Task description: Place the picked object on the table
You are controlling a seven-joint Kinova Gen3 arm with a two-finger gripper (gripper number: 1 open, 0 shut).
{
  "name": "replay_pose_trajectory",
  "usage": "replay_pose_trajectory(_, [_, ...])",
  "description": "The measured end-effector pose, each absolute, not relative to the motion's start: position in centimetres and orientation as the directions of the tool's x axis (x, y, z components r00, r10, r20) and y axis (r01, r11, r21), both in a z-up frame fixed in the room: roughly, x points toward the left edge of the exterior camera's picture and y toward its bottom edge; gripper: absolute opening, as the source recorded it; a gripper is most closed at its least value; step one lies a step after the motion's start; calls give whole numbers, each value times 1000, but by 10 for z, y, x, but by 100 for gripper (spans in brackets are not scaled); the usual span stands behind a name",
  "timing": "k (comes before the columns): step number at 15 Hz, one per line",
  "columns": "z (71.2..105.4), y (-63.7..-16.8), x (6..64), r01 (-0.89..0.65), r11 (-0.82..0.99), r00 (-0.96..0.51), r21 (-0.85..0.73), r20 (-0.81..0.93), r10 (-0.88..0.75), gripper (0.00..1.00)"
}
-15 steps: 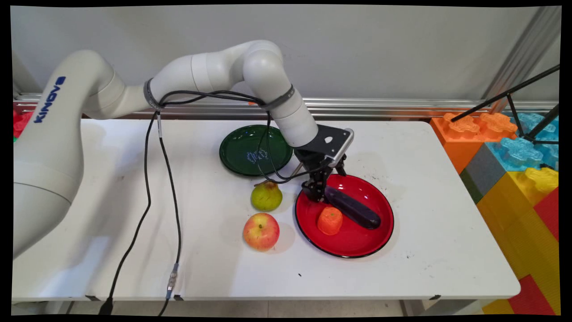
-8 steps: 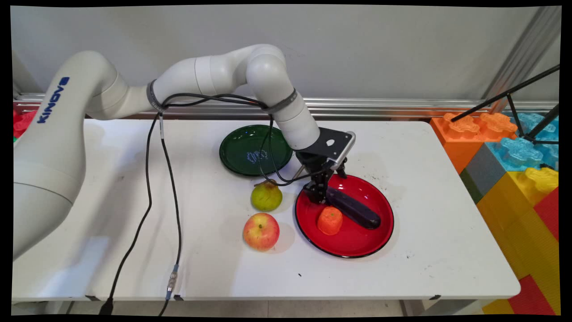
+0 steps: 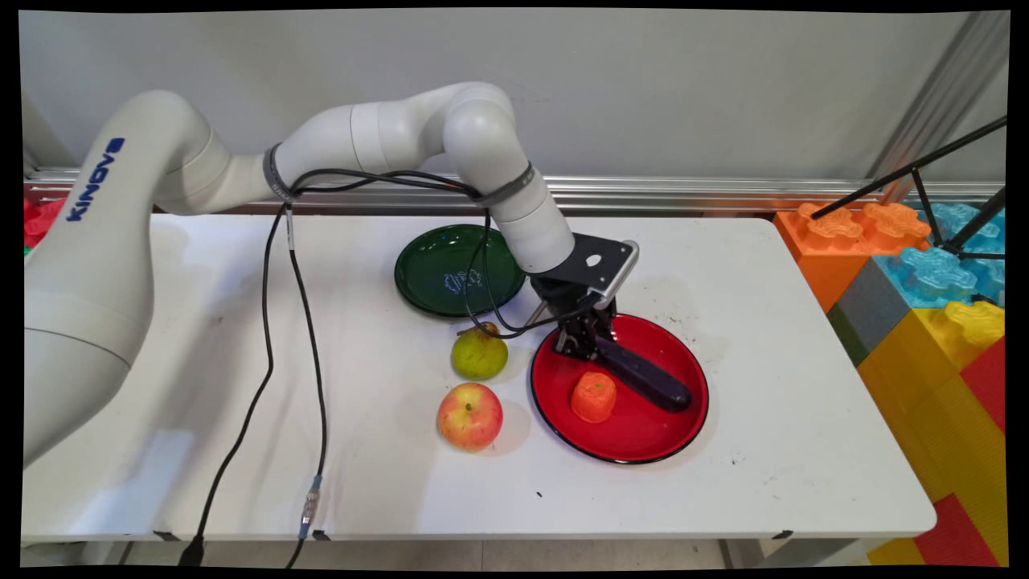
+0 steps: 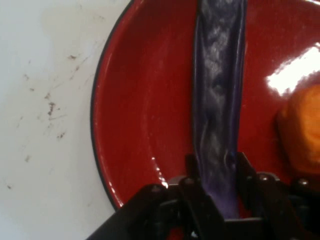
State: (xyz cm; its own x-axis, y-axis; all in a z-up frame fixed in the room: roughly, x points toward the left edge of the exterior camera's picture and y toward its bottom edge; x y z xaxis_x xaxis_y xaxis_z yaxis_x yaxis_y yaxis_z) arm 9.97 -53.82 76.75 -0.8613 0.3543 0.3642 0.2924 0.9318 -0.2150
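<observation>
White table [image 3: 804,402]: two plates, hand [image 3: 589,347] gripping eggplant [image 3: 647,382].

I count two plates on the table [image 3: 804,418]: one green plate [image 3: 426,281], one red plate [image 3: 643,438]. Fruit and veg, four pieces: one apple [image 3: 469,415], one pear [image 3: 479,354], one purple eggplant [image 3: 647,379], one orange carrot piece [image 3: 593,396]. One gripper [image 3: 585,347].
</observation>
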Motion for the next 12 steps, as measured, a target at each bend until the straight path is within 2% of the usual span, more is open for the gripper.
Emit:
replay_pose_trajectory(5, [774,-532,104,280,939,-864,-200,374,338,0])
replay_pose_trajectory(12, [809,-529,109,201,957,-864,-208,422,273,0])
